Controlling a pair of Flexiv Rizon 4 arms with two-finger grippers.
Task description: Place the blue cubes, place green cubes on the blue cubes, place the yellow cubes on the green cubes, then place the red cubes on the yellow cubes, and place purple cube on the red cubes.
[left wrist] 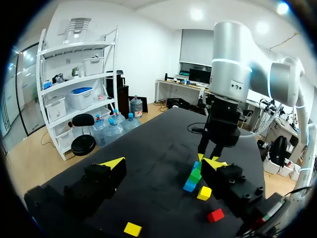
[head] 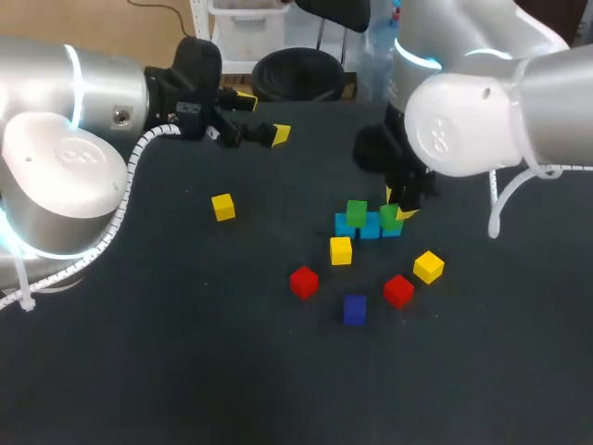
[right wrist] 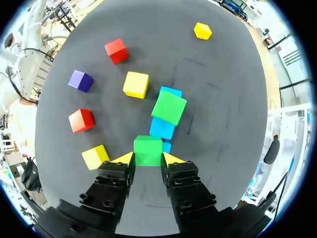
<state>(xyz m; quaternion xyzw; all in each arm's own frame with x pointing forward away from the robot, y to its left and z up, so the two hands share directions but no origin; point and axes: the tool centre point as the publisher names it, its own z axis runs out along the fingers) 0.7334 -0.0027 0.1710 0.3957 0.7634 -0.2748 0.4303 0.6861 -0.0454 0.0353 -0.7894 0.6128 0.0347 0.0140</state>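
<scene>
A dark matte table (head: 185,371) carries small, smooth, square-edged cubes. One green cube (right wrist: 147,151) is pinched between the fingers of the right gripper (right wrist: 148,159), directly over the row of blue cubes (right wrist: 162,128) and beside a second green cube (right wrist: 169,106) already stacked. A yellow cube (right wrist: 135,84), red cube (right wrist: 116,50) and purple cube (right wrist: 80,80) lie loose nearby. The left gripper (head: 262,118) hangs wide and empty, well apart.

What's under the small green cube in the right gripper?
A light blue cube, only a sliver showing past the small green cube in the right gripper. The rest is covered; contact is unclear.
</scene>
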